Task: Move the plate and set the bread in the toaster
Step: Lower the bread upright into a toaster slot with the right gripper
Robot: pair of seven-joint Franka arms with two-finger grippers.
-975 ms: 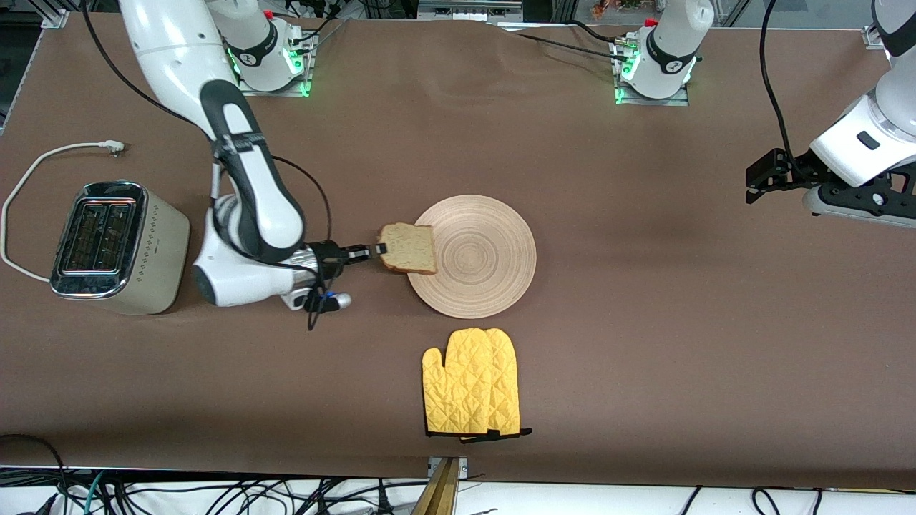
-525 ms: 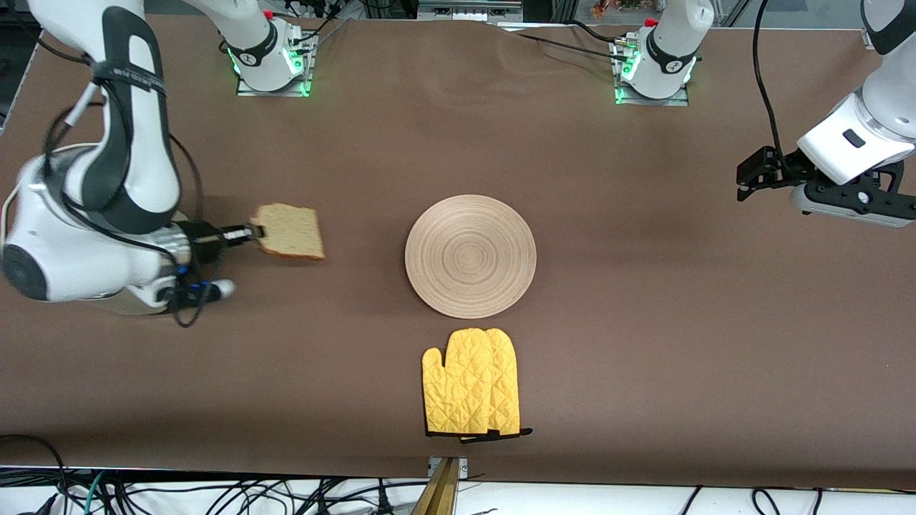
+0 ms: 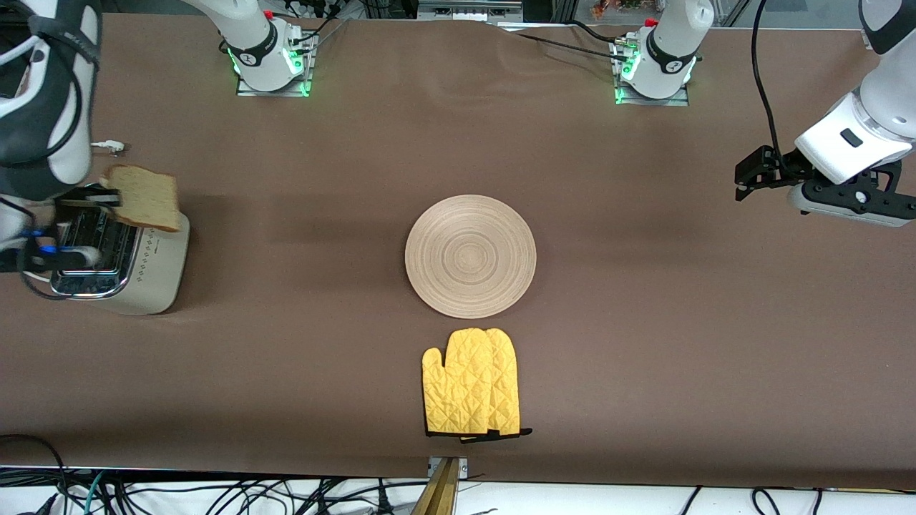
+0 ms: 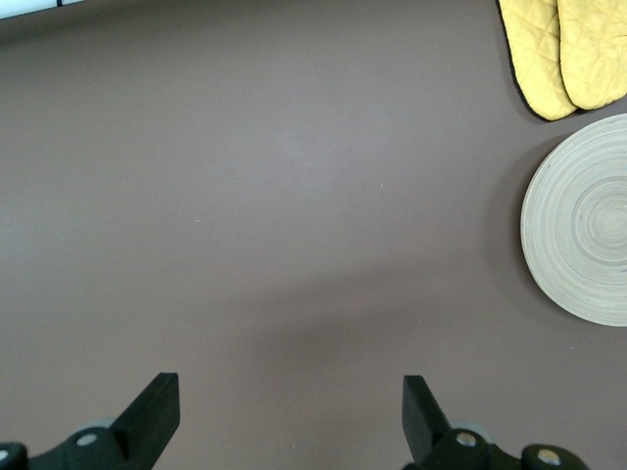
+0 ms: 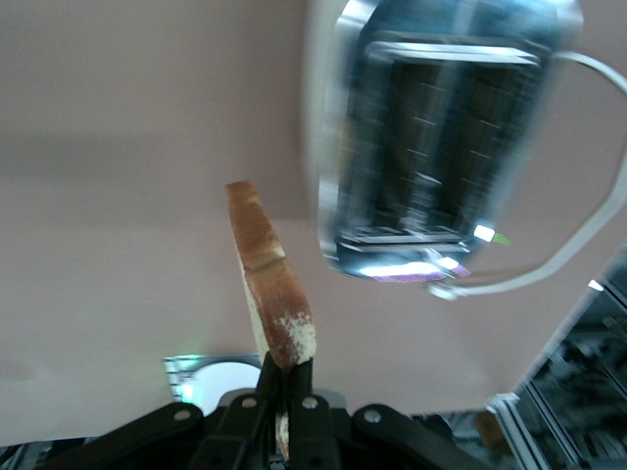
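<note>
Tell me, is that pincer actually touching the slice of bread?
Touching. The right wrist view shows the right pincer shut on the bread's top crust, holding the slice upright beside the toaster.

The right gripper (image 3: 107, 200) now carries the bread (image 3: 143, 198) from the plate (image 3: 470, 255) to over the toaster (image 3: 118, 250).

You have: plate (image 3: 470, 255), matt ringed wood; toaster (image 3: 118, 257), glossy chrome top, matt cream sides; oven mitt (image 3: 470, 391), quilted yellow cloth; bread (image 3: 143, 198), rough speckled crumb.
</note>
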